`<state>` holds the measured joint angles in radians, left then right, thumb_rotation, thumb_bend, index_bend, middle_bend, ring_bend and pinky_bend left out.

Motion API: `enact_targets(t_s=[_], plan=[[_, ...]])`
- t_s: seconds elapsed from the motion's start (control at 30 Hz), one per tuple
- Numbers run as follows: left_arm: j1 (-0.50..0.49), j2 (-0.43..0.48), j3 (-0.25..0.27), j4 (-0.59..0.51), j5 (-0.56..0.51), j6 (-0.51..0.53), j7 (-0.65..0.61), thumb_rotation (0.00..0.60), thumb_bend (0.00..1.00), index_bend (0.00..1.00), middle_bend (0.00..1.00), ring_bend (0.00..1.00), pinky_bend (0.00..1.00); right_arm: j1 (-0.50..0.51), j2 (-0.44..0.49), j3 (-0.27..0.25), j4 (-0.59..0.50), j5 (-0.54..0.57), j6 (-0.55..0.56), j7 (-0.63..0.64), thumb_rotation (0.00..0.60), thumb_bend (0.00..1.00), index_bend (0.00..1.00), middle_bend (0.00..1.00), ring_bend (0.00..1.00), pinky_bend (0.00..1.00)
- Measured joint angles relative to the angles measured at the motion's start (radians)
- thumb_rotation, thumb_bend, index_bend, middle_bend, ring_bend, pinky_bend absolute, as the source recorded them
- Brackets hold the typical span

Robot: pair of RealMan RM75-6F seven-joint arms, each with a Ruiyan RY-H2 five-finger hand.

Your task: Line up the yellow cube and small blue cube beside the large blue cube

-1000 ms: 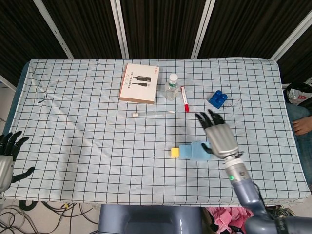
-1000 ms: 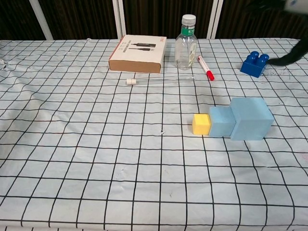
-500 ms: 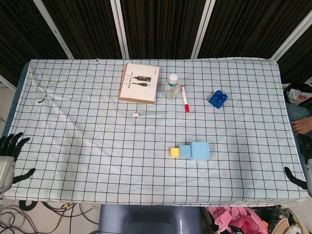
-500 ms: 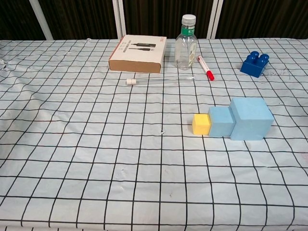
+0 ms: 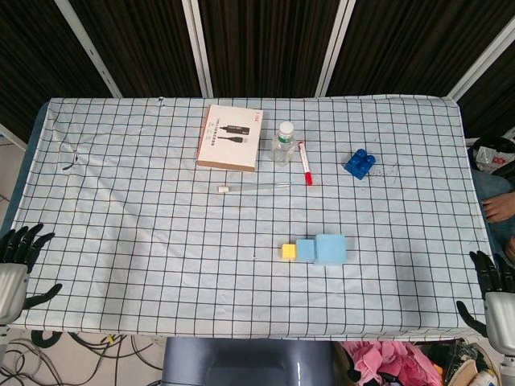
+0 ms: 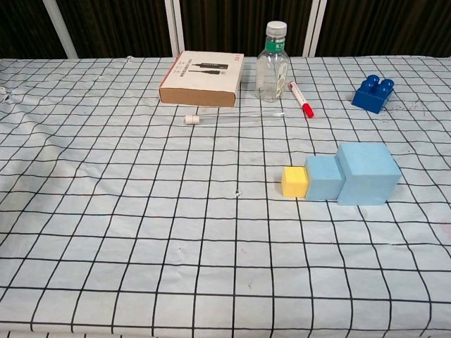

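Table (image 5: 121,241) draped in white grid cloth, dark panelled wall behind. Yellow cube (image 6: 295,181), small blue cube (image 6: 324,177), large blue cube (image 6: 367,172) touching in a row. Further back: box (image 6: 202,77), bottle (image 6: 271,62), marker (image 6: 301,100), toy brick (image 6: 373,94). Left hand (image 5: 18,265) and right hand (image 5: 492,293) at near corners, fingers spread, holding nothing.

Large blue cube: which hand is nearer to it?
Right. The right hand sits off the table's near right corner; the left hand is off the near left edge, farther from the large blue cube.

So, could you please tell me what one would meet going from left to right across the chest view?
Cardboard box → test tube → plastic bottle → red marker → yellow cube → small blue cube → large blue cube → dark blue toy brick.
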<state>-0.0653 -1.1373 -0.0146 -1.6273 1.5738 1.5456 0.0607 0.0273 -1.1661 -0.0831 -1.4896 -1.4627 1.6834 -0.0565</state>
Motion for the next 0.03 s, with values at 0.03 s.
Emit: enact_targets(t_s=[0.03], plan=[[-0.001, 0.001, 0.003, -0.001, 0.004, -0.002, -0.001, 0.6, 0.11, 0.15, 0.06, 0.0, 0.0, 0.002, -0.007, 0.005, 0.019, 0.001, -0.014, 0.012, 0.6, 0.22, 0.03, 0.07, 0.0, 0.12]])
